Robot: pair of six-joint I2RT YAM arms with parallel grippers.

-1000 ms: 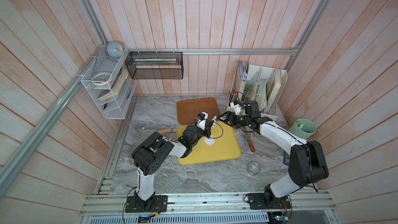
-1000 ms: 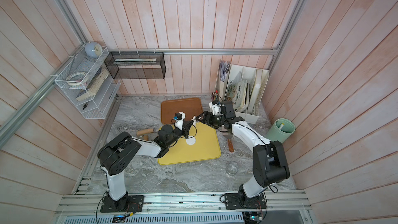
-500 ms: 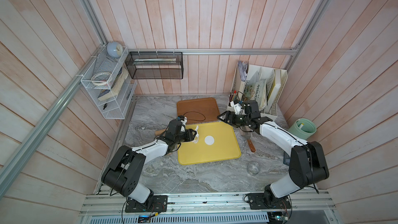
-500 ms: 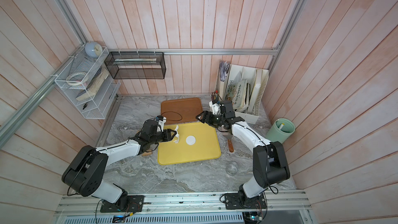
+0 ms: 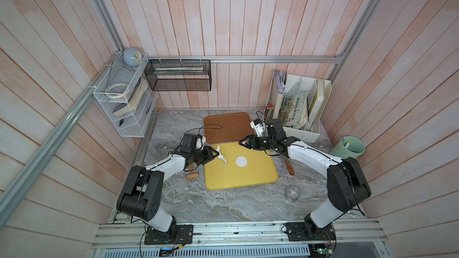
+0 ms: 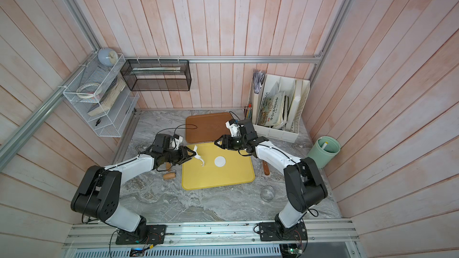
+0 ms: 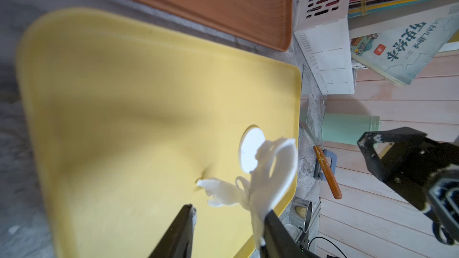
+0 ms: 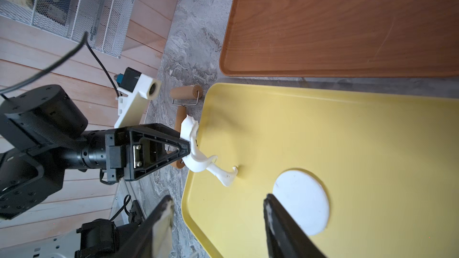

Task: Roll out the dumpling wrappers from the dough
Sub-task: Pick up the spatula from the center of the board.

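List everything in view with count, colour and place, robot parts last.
yellow tray: one, yellow, table centre
brown tray: one, brown, behind the yellow tray
dumpling wrapper: one, white round disc, on the yellow tray
dough scrap: one, white, ragged, stuck to a left gripper finger
roller: one, wooden, on the table beside the yellow tray
orange-handled tool: one, on the table, tray's other side
small cup: one, shiny, near the right arm
bin: one, pale green, by the wall
file organiser: one, white, holds books
mesh basket: one, black, back wall
wire rack: one, white, side wall
clock: one, blue-grey, atop the rack
left gripper: black, open
right gripper: black, open, empty
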